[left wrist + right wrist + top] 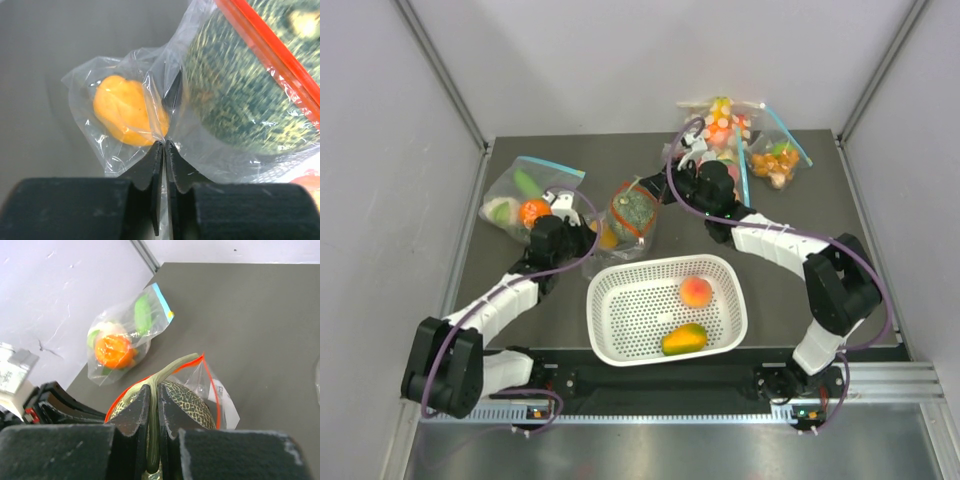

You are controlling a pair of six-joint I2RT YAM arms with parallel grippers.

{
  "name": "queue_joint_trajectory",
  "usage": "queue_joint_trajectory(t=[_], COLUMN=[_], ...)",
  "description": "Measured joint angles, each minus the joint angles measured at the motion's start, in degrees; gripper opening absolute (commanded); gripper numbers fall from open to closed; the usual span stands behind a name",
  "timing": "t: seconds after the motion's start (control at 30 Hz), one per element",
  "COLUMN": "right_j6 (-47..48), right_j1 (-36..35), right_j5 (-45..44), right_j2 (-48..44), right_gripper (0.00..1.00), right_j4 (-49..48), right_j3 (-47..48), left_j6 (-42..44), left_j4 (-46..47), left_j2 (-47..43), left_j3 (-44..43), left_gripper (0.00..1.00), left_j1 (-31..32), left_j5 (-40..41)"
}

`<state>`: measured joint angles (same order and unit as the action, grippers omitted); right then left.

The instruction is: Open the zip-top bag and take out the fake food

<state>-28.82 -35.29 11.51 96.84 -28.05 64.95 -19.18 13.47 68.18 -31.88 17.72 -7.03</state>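
Just behind the white basket (665,262), we're watching the zip-top bag (642,235) being stretched between the two arms. We're seeing the left gripper (165,144) pinching the clear film low on the bag, its jaws pressed together with only plastic between them, right in the fold between the small orange (127,112) and the melon (240,90). The right gripper (155,392) is clamping tight too, on a thin green strip that we're reading as the melon's stem, though it could be the bag's lip.

We're noting the red zip strip (207,380) looping wide around the melon, so the mouth is looking open. As for progress, we're counting a peach (696,291) and a mango (684,338) lying in the basket. So we're judging the job roughly half done, with the melon and the small orange sitting inside the bag, waiting to come out.
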Motion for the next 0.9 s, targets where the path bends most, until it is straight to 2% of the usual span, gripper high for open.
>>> queue_joint_trajectory(t=[0.17, 0.57, 0.9], right_j6=[-1.33, -3.43, -3.54], right_j1=[0.83, 6.32, 6.93], right_j5=[-0.9, -1.09, -1.36], right_j2=[0.0, -2.12, -8.37], right_gripper=[0.0, 0.0, 0.0], right_j4=[-0.33, -2.16, -3.87], right_j3=[0.0, -0.04, -4.26], left_j6=[-0.15, -0.24, -0.15], left_j4=[0.26, 1.25, 1.57], left_j2=[1.9, 5.05, 5.88], left_j3=[0.52, 0.61, 0.59], left_gripper=[0.0, 0.0, 0.0], left_j1=[0.0, 0.0, 0.0], left_j5=[0.2, 0.59, 1.42])
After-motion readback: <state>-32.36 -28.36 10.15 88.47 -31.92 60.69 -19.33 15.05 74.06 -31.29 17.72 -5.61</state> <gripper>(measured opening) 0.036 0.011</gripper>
